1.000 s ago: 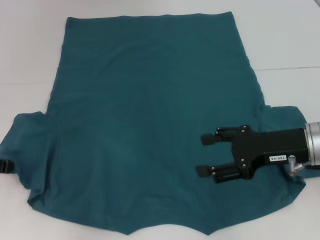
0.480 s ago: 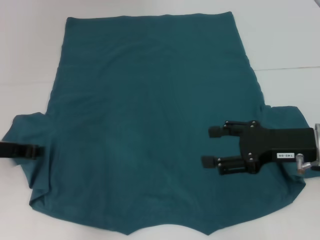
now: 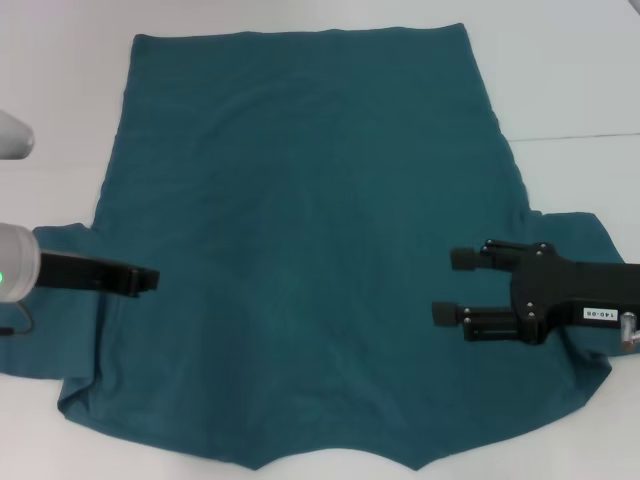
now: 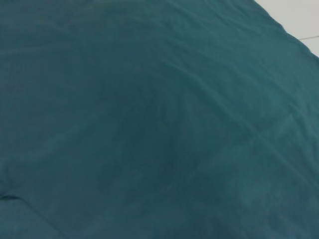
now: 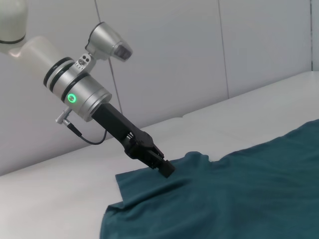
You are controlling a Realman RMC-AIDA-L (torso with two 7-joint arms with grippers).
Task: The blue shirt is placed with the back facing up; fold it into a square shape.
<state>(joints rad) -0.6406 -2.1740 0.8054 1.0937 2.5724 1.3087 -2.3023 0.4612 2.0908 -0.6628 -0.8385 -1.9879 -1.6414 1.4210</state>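
Since the earlier frames the left gripper point(image 3: 148, 279) has come in from the left edge over the shirt's left sleeve, and the right gripper point(image 3: 452, 286) has drawn back toward the right.

The blue shirt point(image 3: 300, 250) lies spread flat on a white table point(image 3: 560, 80), its hem at the far side and its sleeves near the left and right edges. A pale panelled wall point(image 5: 199, 59) stands behind the table in the right wrist view.

The left arm reaches in low from the left, its black tip resting on or just above the fabric by the left sleeve; its fingers are nearly closed. The right gripper hovers over the right side of the shirt, pointing left, fingers spread apart and holding nothing.
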